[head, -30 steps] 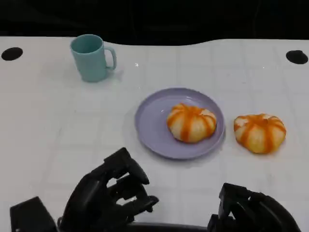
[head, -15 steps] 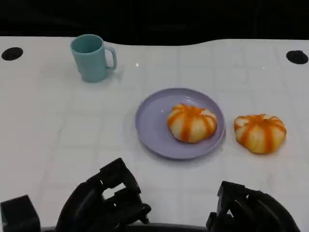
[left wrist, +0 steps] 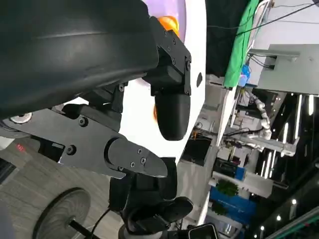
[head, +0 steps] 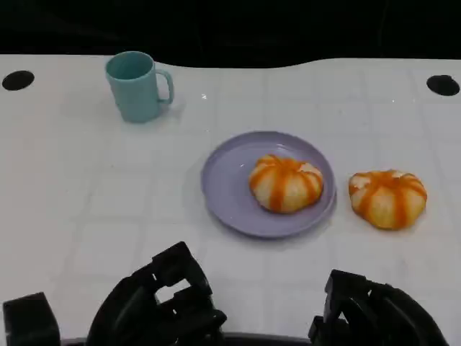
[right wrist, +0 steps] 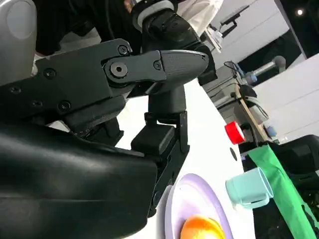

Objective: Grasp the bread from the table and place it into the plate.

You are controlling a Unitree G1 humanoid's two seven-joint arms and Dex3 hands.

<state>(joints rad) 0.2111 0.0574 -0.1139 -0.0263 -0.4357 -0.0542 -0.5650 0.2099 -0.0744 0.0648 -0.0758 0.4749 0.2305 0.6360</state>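
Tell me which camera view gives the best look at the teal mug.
The head view: the teal mug stands whole and upright on the white table, handle toward the purple plate. The right wrist view catches it small and tilted beyond the plate. I cannot make it out in the left wrist view.

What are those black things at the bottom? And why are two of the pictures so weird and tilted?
Those black things are a robot's two hands. In the head view you look down from the robot's head: its left hand is at the lower left, its right hand at the lower right. Both hold nothing right now.

The tilted pictures come from little cameras at each wrist, so you see black fingers very close up, and the room looks sideways.

On the white table there is a purple plate with one orange-striped bread on it. A second bread lies on the table beside the plate. Farther back stands a teal mug.
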